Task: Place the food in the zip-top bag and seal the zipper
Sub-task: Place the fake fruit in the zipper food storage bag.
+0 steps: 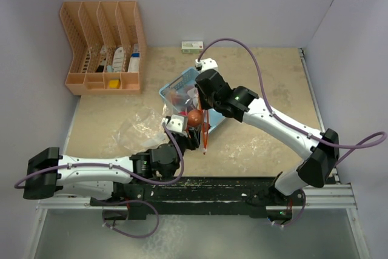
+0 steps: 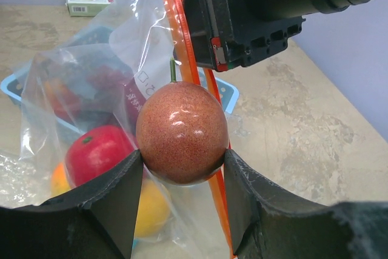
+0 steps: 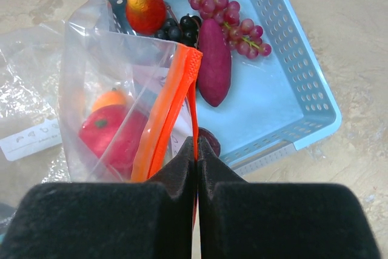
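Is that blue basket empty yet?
Not empty: the basket holds pink grapes, dark grapes, a maroon sweet potato and a red-orange fruit.

no legible text or numbers

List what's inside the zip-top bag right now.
The clear zip-top bag shows a red fruit and an orange fruit above it. Its bottom is hidden behind the right gripper, pinching the zipper strip. The red-brown ball sits in the left gripper, in front of the bag.
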